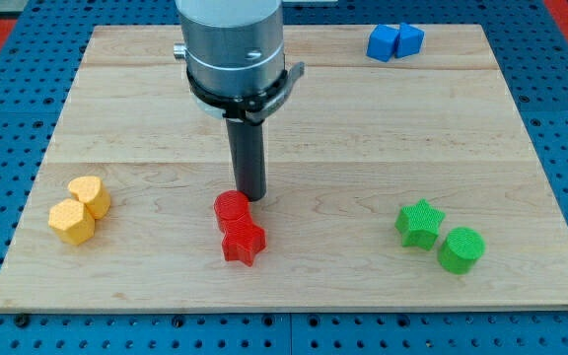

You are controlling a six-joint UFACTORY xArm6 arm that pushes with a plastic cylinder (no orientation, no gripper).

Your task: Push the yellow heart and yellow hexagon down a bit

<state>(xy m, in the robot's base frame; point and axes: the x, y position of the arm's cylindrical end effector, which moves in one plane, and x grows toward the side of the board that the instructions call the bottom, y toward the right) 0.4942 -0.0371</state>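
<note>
The yellow heart (90,194) and yellow hexagon (71,222) sit touching near the view's left edge. My tip (250,198) holds nothing, parked against the red cylinder (232,208). Swinging left carelessly could drag the 2 reds, red star (243,242) included.

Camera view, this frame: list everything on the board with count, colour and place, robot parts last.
yellow heart: 1, yellow, view's left, touching the hexagon
yellow hexagon: 1, yellow, just below-left of the heart
red cylinder: 1, red, centre
red star: 1, red, right below the cylinder
green star: 1, green, view's right
green cylinder: 1, green, lower right of the green star
blue blocks: 2, blue, view's top right, shapes unclear
wooden board: 1, light wood
my tip: 1, dark rod, beside the red cylinder's upper right
</note>
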